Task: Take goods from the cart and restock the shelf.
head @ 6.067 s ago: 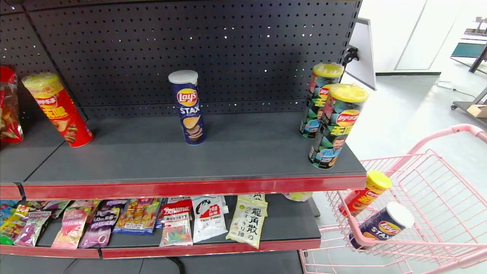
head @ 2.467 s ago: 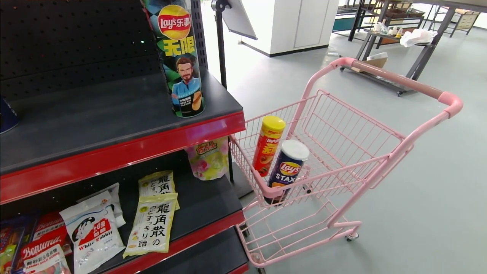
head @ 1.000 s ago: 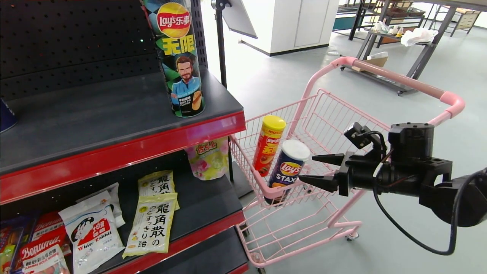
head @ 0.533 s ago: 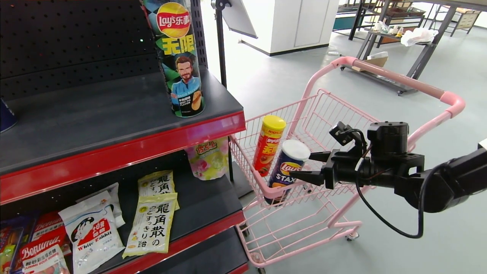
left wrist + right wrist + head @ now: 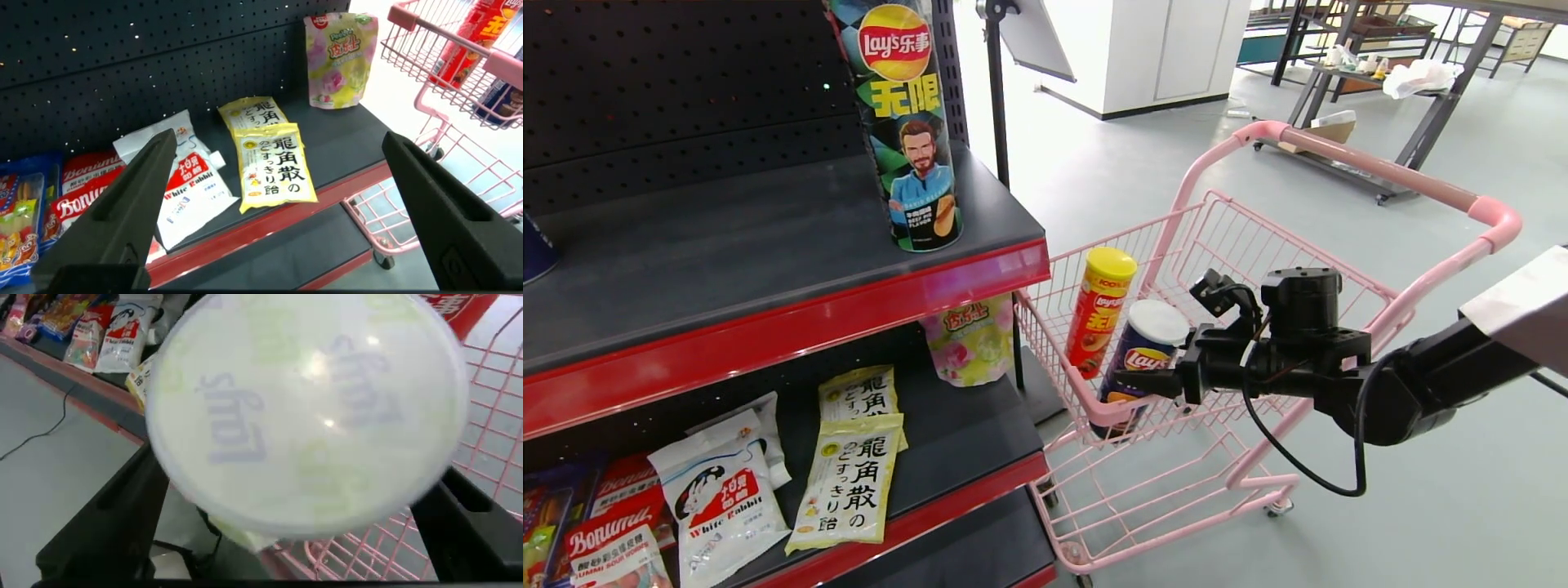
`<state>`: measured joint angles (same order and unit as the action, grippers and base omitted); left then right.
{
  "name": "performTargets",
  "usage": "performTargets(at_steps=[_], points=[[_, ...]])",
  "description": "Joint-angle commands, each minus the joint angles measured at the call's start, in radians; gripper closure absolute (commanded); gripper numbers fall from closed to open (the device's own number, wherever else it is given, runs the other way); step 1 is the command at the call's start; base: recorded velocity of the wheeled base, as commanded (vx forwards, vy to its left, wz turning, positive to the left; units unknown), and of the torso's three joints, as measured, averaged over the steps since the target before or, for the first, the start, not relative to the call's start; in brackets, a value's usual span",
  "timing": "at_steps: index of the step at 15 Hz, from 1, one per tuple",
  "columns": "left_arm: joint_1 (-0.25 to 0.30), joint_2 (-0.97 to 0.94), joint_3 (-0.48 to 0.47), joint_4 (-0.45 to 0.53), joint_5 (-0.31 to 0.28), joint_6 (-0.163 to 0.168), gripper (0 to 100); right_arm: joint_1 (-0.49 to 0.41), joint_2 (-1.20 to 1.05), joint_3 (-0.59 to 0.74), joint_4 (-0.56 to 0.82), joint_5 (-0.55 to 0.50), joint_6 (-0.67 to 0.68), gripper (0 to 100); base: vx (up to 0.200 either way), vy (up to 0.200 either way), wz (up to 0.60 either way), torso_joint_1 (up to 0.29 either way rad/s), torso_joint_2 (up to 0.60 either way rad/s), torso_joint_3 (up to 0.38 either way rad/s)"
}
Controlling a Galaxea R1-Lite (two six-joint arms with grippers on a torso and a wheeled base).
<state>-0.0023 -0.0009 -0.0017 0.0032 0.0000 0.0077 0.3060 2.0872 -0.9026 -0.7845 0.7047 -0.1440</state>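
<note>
A shop is shown: a pegboard-backed shelf is stocked with snack bags and a chip can; a cart is parked beside.

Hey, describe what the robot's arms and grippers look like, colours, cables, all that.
The right gripper is matt black with two long tapered fingers, a round black housing on the wrist and a thin black cable looping underneath. Its arm is black with a pale grey panel further up. The left gripper has two broad, dark, wedge-shaped fingers.
</note>
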Motion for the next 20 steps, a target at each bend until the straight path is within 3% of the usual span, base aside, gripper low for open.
performTargets(at_steps=[1,4,5,10,16,20], points=[[-0.001,0.001,0.0,0.0,0.0,0.0,0,0.009,0.062,-0.016,-0.042,-0.002,0.0,0,0.0,0.0,0.0,0.0,0.0,0.0],[-0.001,0.001,0.0,0.0,0.0,0.002,0,0.009,0.077,-0.009,-0.085,-0.005,0.02,0,0.0,0.0,0.0,0.0,0.0,0.0],[0.001,0.001,0.0,0.0,0.0,0.002,0,0.01,0.077,-0.016,-0.085,-0.005,0.031,100,0.0,0.0,0.0,0.0,0.0,0.0],[-0.001,0.001,0.0,0.0,0.0,0.002,0,0.016,0.05,-0.027,-0.087,-0.005,0.052,100,0.0,0.0,0.0,0.0,0.0,0.0],[-0.001,0.001,0.0,0.0,0.0,0.0,0,0.012,-0.288,0.07,-0.07,-0.04,0.116,100,0.0,0.0,0.0,0.0,0.0,0.0],[-0.001,0.001,0.0,0.0,0.0,0.0,0,-0.016,-0.5,0.017,0.096,-0.133,0.129,100,0.0,0.0,0.0,0.0,0.0,0.0]])
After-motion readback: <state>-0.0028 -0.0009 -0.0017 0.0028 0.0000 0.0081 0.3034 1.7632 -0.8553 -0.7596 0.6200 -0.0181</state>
